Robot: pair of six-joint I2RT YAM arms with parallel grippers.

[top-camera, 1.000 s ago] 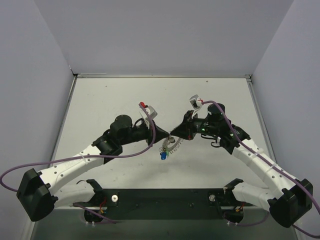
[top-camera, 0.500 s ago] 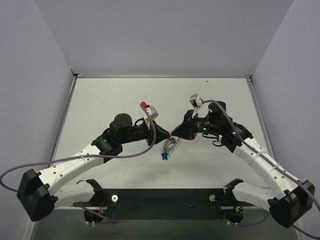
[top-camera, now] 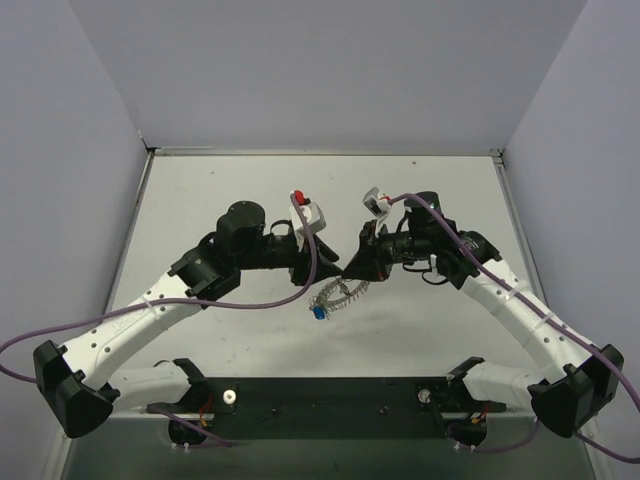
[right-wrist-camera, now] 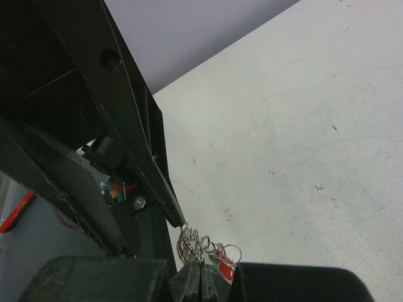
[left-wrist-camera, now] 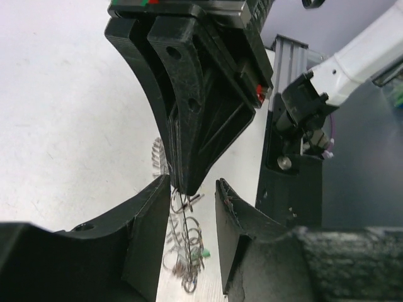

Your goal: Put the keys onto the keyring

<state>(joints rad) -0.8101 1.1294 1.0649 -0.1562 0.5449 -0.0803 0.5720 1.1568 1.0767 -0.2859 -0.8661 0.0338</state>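
Observation:
The keyring [top-camera: 336,295] is a floppy loop of silvery coils hanging above the table. My right gripper [top-camera: 350,273] is shut on its top. In the right wrist view its pads [right-wrist-camera: 203,272] pinch the coils of the keyring [right-wrist-camera: 200,244], with a red key [right-wrist-camera: 224,265] dangling beside them. A blue key [top-camera: 318,313] hangs at the loop's low end. A green key [left-wrist-camera: 203,253] shows among the links in the left wrist view. My left gripper [left-wrist-camera: 192,192] stands open just left of the right gripper's tip [left-wrist-camera: 184,181], holding nothing.
Both arms meet over the middle of the white table [top-camera: 200,200]. A black base plate [top-camera: 320,395] runs along the near edge. Grey walls [top-camera: 90,150] close in the left, right and back. Purple cables [top-camera: 250,305] trail from both wrists.
My left gripper has opened and let go of the keyring, and its wrist has drawn back and up. The ring hangs from the right gripper alone, shifted slightly left.

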